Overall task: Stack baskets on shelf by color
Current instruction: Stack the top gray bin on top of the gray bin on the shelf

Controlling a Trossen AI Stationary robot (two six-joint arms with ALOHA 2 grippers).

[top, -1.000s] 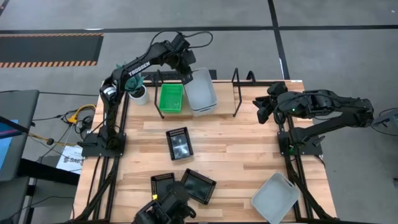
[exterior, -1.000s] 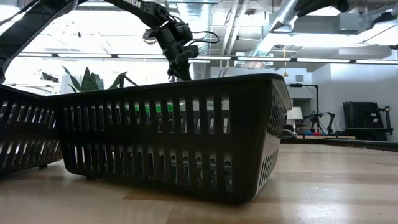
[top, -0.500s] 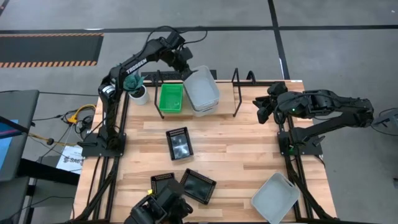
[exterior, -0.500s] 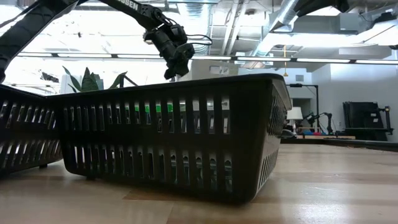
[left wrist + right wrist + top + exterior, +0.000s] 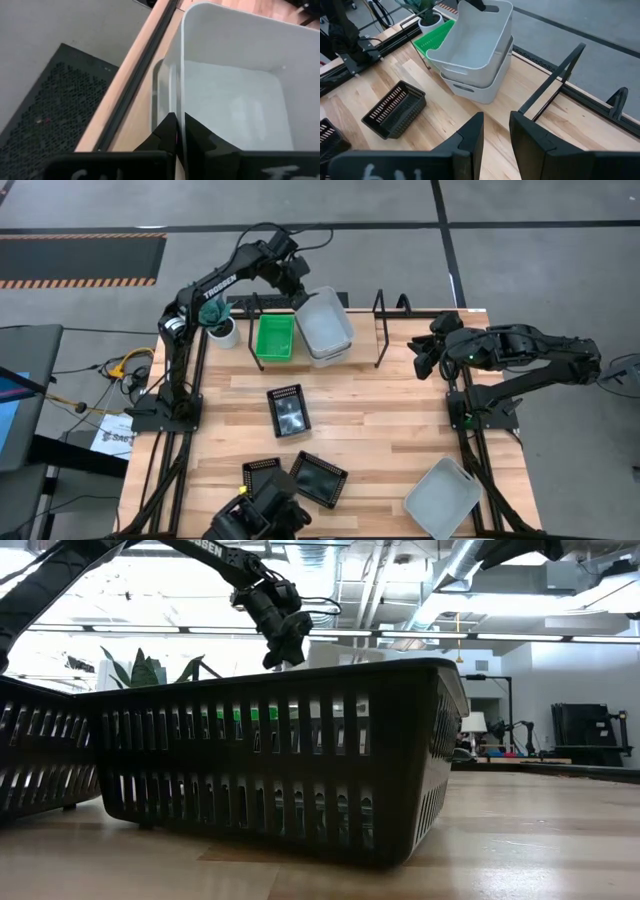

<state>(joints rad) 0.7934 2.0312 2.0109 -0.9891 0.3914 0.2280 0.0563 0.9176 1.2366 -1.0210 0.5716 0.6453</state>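
Over the shelf (image 5: 390, 340), my left gripper (image 5: 178, 131) pinches the upper white basket's (image 5: 324, 320) wall, settling it into its white twin (image 5: 479, 83). My right gripper (image 5: 495, 131) waits half-open, empty.

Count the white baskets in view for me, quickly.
3. Two are on the shelf beside the green basket: the upper white basket, tilted, pinched at its rim by the left claw, over the lower white basket. The third white basket sits at the table's corner.

Two dark jointed arms, white Trossen lettering along the left arm (image 5: 222, 283), looping black cables, black frame bases
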